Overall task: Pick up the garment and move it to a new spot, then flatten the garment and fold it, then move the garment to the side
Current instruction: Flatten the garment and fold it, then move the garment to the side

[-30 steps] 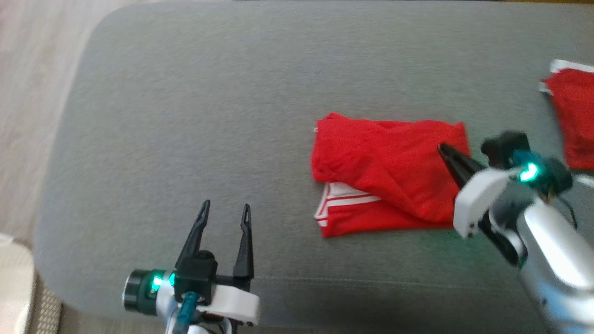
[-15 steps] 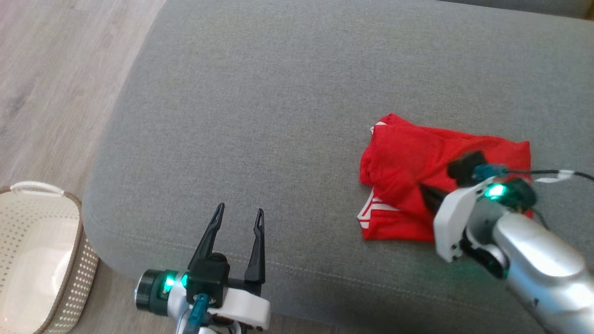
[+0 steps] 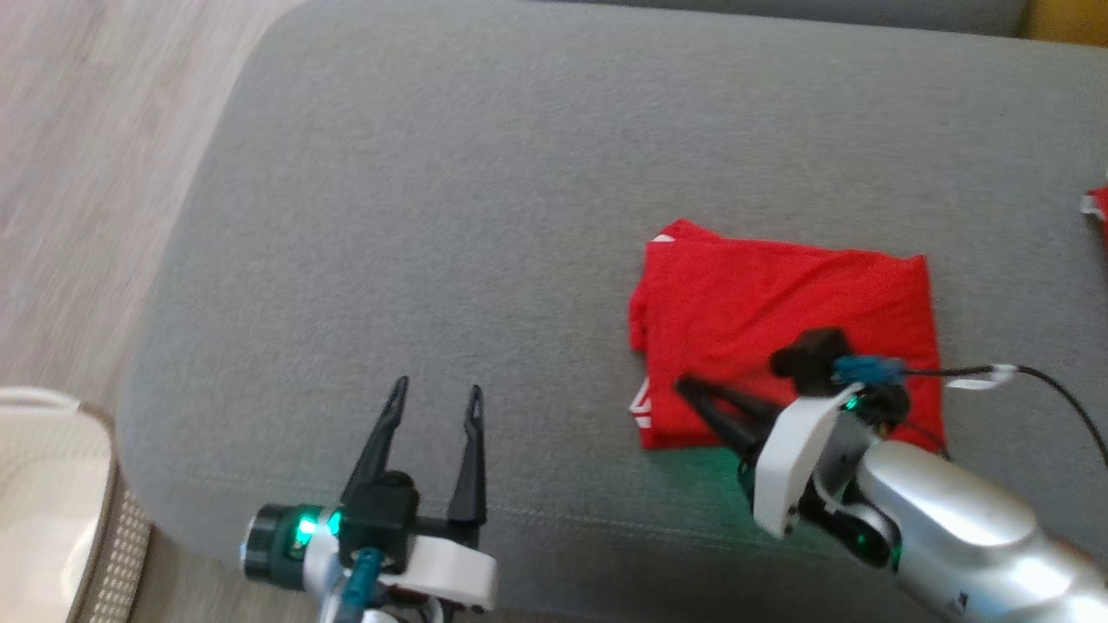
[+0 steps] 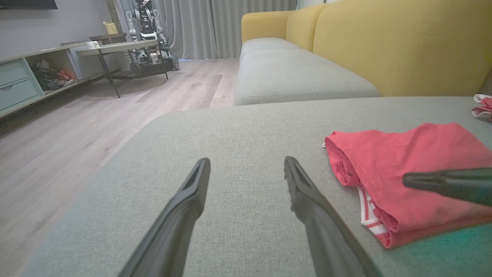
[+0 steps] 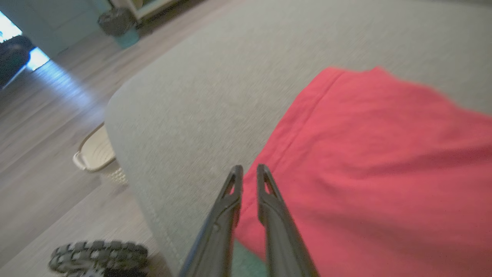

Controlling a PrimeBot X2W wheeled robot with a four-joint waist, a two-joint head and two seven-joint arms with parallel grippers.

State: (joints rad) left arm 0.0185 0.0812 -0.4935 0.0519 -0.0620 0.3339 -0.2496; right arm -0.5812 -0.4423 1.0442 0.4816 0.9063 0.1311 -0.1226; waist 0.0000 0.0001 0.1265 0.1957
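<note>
A red garment (image 3: 779, 303) with white stripes lies folded on the grey sofa cushion (image 3: 485, 216), right of centre. My right gripper (image 3: 686, 387) is slightly open, its thin fingers lying low over the garment's near left corner with no cloth seen between them. The right wrist view has those fingertips (image 5: 248, 170) almost touching, along the garment (image 5: 384, 154) hem. My left gripper (image 3: 437, 394) stands open over bare cushion near the front edge, well left of the garment. In the left wrist view its fingers (image 4: 200, 177) spread wide, the garment (image 4: 403, 161) to their right.
A second red and white garment (image 3: 1098, 203) peeks in at the cushion's right edge. A pale perforated basket (image 3: 52, 484) stands on the wood floor at the lower left. A yellow sofa back (image 4: 384, 42) lies beyond. A knobbly wheel (image 5: 100, 254) shows below the cushion edge.
The head camera has swung, shifting the whole picture. My right gripper has travelled from the garment's right edge across to its near left corner. The left gripper has stayed open in place.
</note>
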